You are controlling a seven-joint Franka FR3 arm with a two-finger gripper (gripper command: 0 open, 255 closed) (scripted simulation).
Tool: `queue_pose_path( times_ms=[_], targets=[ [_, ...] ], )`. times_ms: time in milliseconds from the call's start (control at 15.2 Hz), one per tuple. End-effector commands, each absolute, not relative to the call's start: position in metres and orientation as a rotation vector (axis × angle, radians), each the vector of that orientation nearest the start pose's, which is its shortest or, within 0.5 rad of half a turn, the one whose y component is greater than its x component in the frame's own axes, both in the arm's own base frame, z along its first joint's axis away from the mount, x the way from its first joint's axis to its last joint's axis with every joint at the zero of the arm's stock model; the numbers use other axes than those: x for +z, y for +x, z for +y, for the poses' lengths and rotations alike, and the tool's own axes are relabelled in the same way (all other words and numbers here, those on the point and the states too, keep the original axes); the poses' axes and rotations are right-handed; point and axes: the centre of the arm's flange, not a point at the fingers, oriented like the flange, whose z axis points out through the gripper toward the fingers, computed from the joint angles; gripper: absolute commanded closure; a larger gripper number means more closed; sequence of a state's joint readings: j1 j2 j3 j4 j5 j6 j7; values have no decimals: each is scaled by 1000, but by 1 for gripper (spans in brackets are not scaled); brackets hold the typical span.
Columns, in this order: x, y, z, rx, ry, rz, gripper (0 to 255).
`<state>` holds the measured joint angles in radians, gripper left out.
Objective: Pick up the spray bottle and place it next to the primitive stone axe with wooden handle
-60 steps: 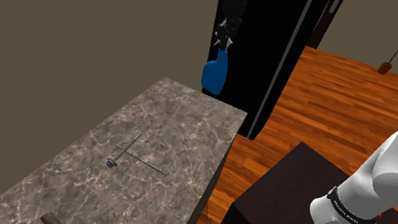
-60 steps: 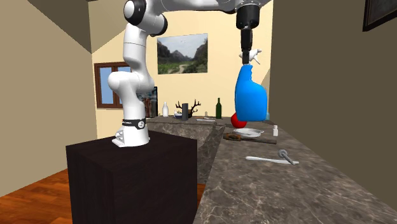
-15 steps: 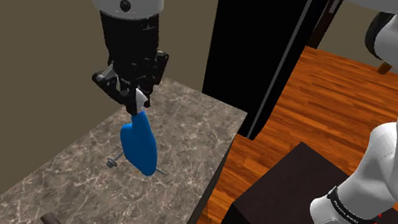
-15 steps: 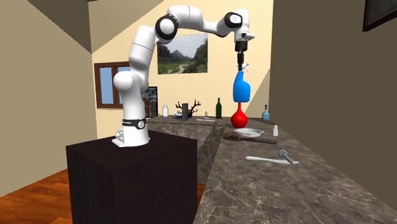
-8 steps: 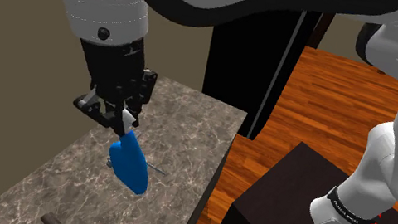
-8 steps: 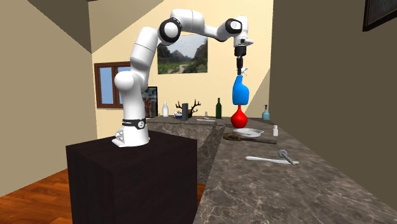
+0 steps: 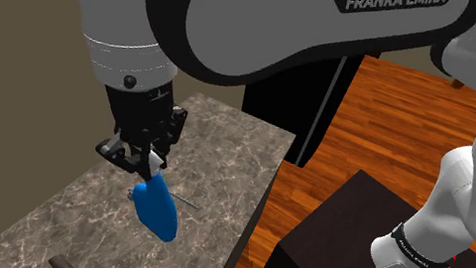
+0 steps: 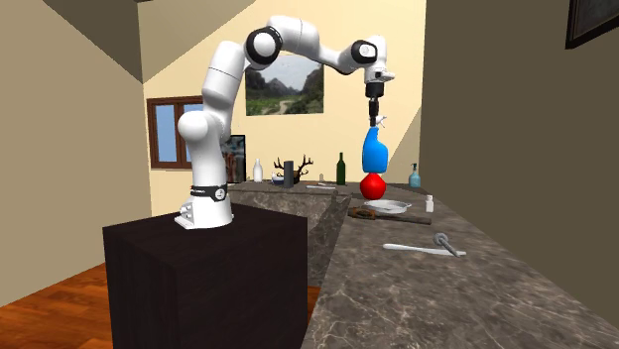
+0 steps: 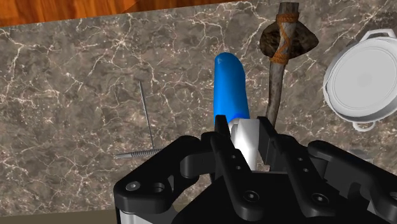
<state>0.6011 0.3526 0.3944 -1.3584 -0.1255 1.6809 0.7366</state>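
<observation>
Since a moment ago we have carried the blue spray bottle (image 7: 158,207) along the surface (image 7: 234,147) and a bit lower down. Now it hangs in the air over the stone top and does not touch it yet. Our pincer (image 7: 142,166) is squeezed tight on the white top of the spray bottle, and the blue body hangs down under it. Looking down along the pincer, we see the axe (image 9: 284,44), with its stone head tied to a stick, lying near the bottle. A white bowl (image 9: 361,79) sits on the other side of the axe, and a thin metal tool (image 9: 147,118) lies on the bottle's other side. We think the job now is to go down slowly into the bare spot between the thin tool and the axe. We should hold on tight until the bottom rests on the surface, and only then let go. If we let go too soon, the bottle may fall over or bump the axe.
</observation>
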Motion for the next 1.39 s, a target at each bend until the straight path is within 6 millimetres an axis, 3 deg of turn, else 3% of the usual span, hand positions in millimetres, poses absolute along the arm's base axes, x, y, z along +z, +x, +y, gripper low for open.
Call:
queue_pose_path(
  times_ms=[0,1320],
  targets=[
    [522,402,522,13,-3114,-393,255],
    [416,402,522,13,-3114,-393,255]
  ],
)
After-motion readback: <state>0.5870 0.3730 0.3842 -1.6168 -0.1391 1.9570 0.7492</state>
